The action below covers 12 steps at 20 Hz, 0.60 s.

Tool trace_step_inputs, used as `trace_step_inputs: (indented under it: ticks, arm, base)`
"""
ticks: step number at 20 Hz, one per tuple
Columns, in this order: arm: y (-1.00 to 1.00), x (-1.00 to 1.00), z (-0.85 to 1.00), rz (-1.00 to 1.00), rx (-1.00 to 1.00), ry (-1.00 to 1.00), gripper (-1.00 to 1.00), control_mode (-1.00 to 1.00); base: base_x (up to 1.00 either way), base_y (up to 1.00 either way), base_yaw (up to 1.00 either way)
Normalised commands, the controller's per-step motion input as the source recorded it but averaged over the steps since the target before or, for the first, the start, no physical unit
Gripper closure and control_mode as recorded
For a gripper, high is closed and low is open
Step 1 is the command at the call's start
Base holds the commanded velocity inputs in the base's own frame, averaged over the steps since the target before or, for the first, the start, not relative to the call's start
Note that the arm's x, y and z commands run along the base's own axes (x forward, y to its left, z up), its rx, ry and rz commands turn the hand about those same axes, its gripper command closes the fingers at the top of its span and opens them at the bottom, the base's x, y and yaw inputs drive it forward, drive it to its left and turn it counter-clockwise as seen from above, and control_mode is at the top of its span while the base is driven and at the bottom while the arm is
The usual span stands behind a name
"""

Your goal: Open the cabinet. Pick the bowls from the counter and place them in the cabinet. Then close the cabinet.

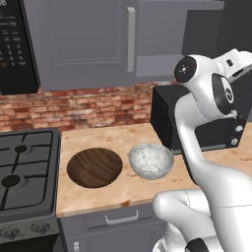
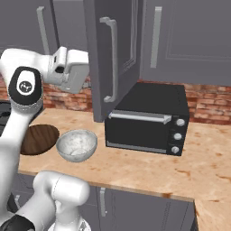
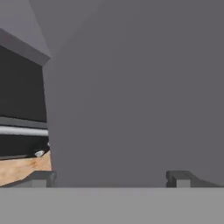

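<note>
Two bowls sit on the counter (image 1: pixel 147 189), untouched. Far left in the left base view: black gas stove (image 1: pixel 27 170). Next, wide dark-brown wooden bowl (image 1: pixel 94 167), flat on the tan slab just beside the stove edge. Right of it, close but apart, smaller white-grey marbled bowl (image 1: pixel 151 160), upright. Further right, black toaster oven (image 2: pixel 149 118) standing against the brick backsplash (image 1: pixel 74 106).

Above the counter: grey cabinet (image 1: pixel 83 39), left door shut with its silver bar handle (image 1: pixel 130 39) vertical. Right door (image 2: pixel 113 54) swung out toward the robot, seen edge-on in the right base view, hanging over the oven's left end.

Gripper (image 3: pixel 111 178): jaws spread wide, holding nothing. Hand view shows both fingertips (image 3: pixel 41 178) low in frame, a plain grey door panel close ahead between them; contact cannot be told. Oven front and a strip of counter at the left edge.
</note>
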Motion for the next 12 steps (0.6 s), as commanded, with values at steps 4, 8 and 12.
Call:
trace_step_inputs:
  ticks: [4,8,12]
  arm:
    - [-0.52,0.00,-0.21,-0.16,-0.01,0.00,-1.00,-1.00]
    - [-0.56,0.00,-0.20,-0.12,-0.02,0.00,-1.00,-1.00]
    - [-0.38,0.01,-0.19,-0.04,0.00,0.00,-1.00,-1.00]
  base:
    - [0.00,0.00,0.00]
    - [0.00,0.00,0.00]
    - [0.00,0.00,0.00]
